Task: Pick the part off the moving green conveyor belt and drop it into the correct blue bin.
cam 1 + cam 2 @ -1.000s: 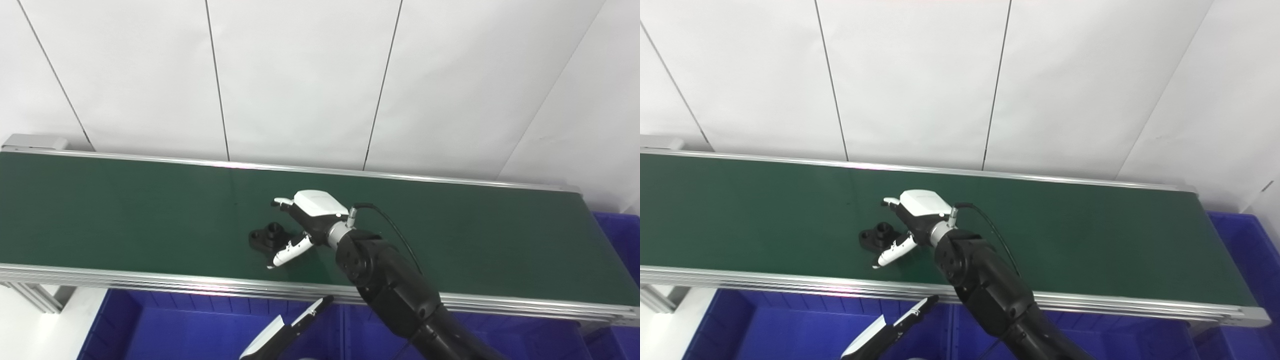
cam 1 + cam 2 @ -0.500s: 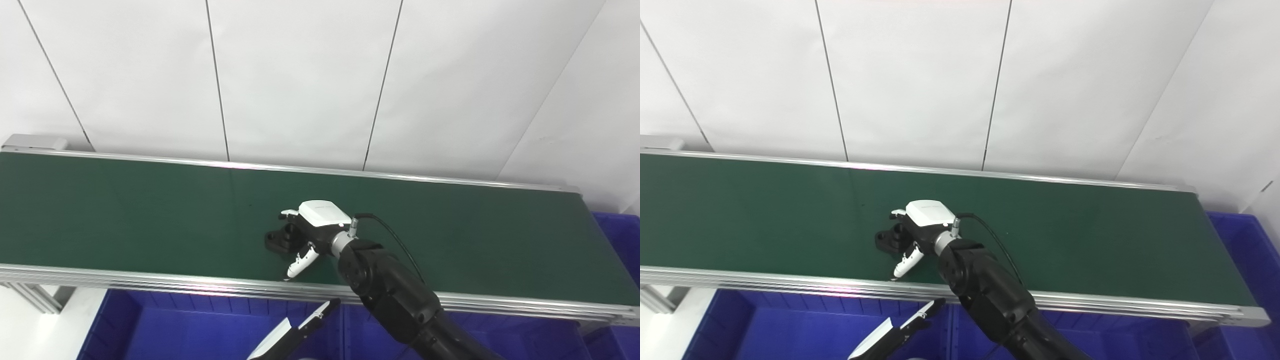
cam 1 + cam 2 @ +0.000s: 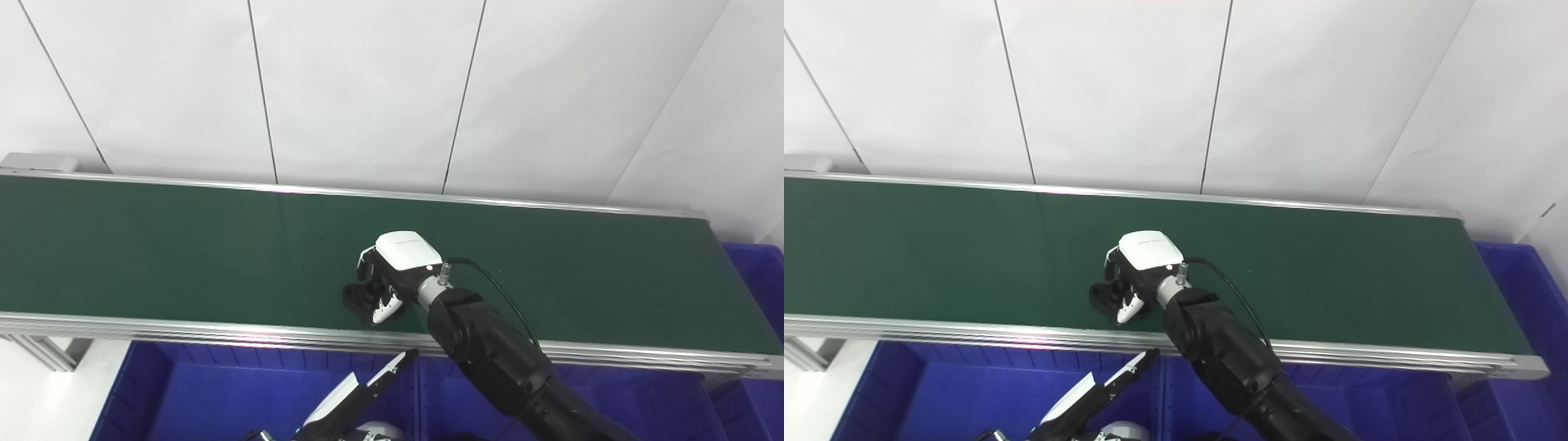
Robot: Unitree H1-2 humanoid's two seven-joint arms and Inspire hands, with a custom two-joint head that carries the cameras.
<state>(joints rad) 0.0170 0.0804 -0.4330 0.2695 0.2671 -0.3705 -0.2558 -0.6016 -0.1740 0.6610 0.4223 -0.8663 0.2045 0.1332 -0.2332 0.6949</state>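
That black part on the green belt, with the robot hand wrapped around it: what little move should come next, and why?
Probably a short lift straight up. The right robot hand has its fingers curled around the black part, which seems to sit on the green belt close to its near rail. Raising it first would clear that rail before it swings toward the blue bin below.
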